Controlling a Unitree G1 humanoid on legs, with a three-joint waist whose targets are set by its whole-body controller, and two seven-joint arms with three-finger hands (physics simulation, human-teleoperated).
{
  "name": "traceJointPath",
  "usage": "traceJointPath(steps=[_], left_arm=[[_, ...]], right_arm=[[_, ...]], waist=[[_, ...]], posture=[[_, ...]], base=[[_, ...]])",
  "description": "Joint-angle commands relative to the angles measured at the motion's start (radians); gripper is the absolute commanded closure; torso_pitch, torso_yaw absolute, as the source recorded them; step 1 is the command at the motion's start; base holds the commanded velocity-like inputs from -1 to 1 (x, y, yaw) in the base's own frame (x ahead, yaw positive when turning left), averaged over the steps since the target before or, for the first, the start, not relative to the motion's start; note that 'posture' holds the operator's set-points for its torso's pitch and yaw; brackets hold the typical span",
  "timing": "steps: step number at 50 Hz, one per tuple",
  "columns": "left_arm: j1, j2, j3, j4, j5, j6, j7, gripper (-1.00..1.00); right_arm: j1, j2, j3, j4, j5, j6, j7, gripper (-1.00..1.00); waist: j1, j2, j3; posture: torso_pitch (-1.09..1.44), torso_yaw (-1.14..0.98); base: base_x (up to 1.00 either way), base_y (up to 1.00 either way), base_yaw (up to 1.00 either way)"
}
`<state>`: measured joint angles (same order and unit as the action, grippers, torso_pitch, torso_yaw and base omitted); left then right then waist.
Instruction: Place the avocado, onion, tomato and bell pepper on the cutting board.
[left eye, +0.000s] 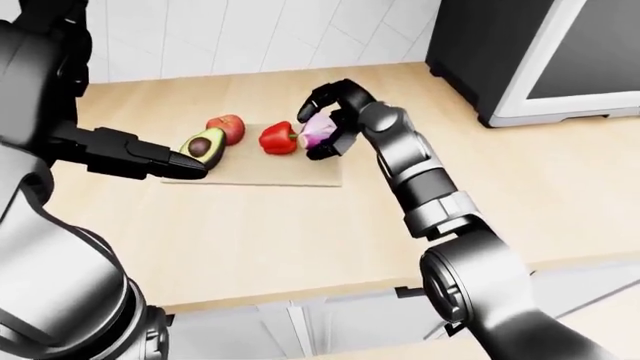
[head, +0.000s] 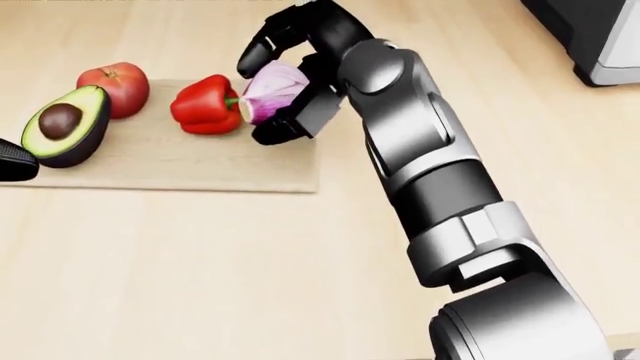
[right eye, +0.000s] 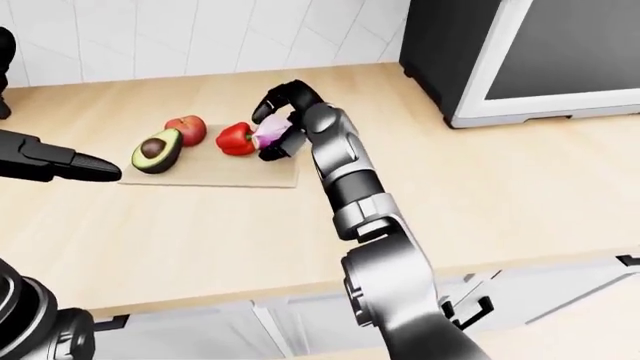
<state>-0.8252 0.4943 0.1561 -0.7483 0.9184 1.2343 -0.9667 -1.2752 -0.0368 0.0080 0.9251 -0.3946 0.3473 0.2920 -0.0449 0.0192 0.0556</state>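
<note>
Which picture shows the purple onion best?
The head view: the onion is biggest there, its purple skin and pale cut edge plain between the right hand fingers, over the board. Both eye views show it only as a small pinkish blob, mostly wrapped by the hand.
</note>
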Motion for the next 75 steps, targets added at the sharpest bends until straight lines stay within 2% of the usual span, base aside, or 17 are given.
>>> traceJointPath(steps=[1,3,13,18,21,22,25,28,30,40,44,56,65,71,75], left_arm=[[-0.024,0.011,0.009,-0.010,0.007,-0.018,0.012,-1.00],[-0.024,0.013,0.009,-0.011,0.008,-0.017,0.011,-1.00],[-0.033,0.008,0.009,0.002,0.001,-0.024,0.021,-1.00],[-0.039,0.005,0.005,0.007,-0.002,-0.025,0.027,-1.00],[-0.037,0.007,0.006,0.006,-0.003,-0.026,0.027,-1.00],[-0.034,0.006,0.007,0.007,-0.004,-0.028,0.029,-1.00],[-0.027,0.004,0.008,0.004,-0.005,-0.030,0.032,-1.00],[-0.026,0.009,0.011,-0.001,-0.005,-0.025,0.028,-1.00],[-0.023,0.011,0.012,-0.004,-0.004,-0.021,0.025,-1.00],[-0.022,0.016,0.013,-0.010,-0.005,-0.014,0.022,-1.00],[-0.015,0.016,0.021,-0.012,-0.011,-0.014,0.027,-1.00],[-0.036,0.050,0.031,0.005,-0.026,-0.002,0.035,-1.00],[-0.036,0.122,0.063,-0.009,-0.038,0.030,0.017,-1.00],[-0.035,0.160,0.070,-0.015,-0.043,0.049,0.007,-1.00],[-0.028,0.173,0.082,-0.020,-0.049,0.055,0.008,-1.00]], right_arm=[[-0.042,-0.002,-0.002,-0.039,0.012,-0.030,-0.010,0.44],[-0.040,-0.002,0.002,-0.043,0.012,-0.025,-0.007,0.40],[-0.033,-0.001,0.009,-0.060,0.006,-0.014,0.009,-0.13],[-0.033,-0.002,0.008,-0.070,0.005,-0.006,0.015,-0.48],[-0.027,0.000,0.008,-0.069,0.006,-0.010,0.013,-0.57],[-0.027,0.001,0.007,-0.067,0.007,-0.011,0.012,-0.70],[-0.023,0.004,0.008,-0.067,0.010,-0.013,0.014,-0.84],[-0.025,0.002,0.007,-0.064,0.010,-0.013,0.015,-0.88],[-0.027,0.002,0.007,-0.065,0.011,-0.011,0.017,-1.00],[-0.059,-0.028,-0.003,-0.064,0.010,0.001,0.014,-1.00],[-0.042,-0.044,-0.005,-0.123,0.009,0.033,0.030,-1.00],[0.098,-0.125,-0.017,-0.607,-0.038,0.299,0.168,-1.00],[0.231,-0.203,-0.030,-0.991,-0.121,0.507,0.326,-1.00],[0.253,-0.259,-0.064,-1.126,-0.167,0.589,0.395,-1.00],[0.244,-0.294,-0.093,-1.158,-0.174,0.615,0.394,-1.00]], waist=[[0.002,0.004,-0.029],[0.002,0.004,-0.029],[0.001,0.003,-0.028],[0.002,0.002,-0.028],[0.003,0.002,-0.028],[0.003,0.003,-0.028],[0.004,0.002,-0.029],[0.004,0.002,-0.030],[0.005,0.002,-0.030],[0.007,0.003,-0.029],[0.008,0.001,-0.028],[0.014,-0.009,-0.022],[0.015,-0.012,-0.017],[0.014,-0.011,-0.016],[0.013,-0.010,-0.014]], posture=[[0.00,-0.06],[0.00,-0.06],[0.00,-0.06],[0.00,-0.06],[0.00,-0.06],[0.00,-0.06],[0.00,-0.06],[0.00,-0.06],[0.00,-0.06],[0.00,-0.06],[0.00,-0.06],[0.00,-0.06],[0.00,-0.06],[0.00,-0.06],[0.00,-0.06]], base=[[0.00,0.00,0.00],[0.00,0.00,0.00],[0.00,0.00,0.00],[0.00,0.00,0.00],[0.00,0.00,0.00],[0.00,0.00,0.00],[0.00,0.00,0.00],[0.00,0.00,0.00],[0.00,0.00,0.00],[0.00,0.00,0.00],[0.00,0.00,0.00],[0.00,0.00,0.00],[0.00,0.00,0.00],[0.00,0.00,0.00],[0.00,0.00,0.00]])
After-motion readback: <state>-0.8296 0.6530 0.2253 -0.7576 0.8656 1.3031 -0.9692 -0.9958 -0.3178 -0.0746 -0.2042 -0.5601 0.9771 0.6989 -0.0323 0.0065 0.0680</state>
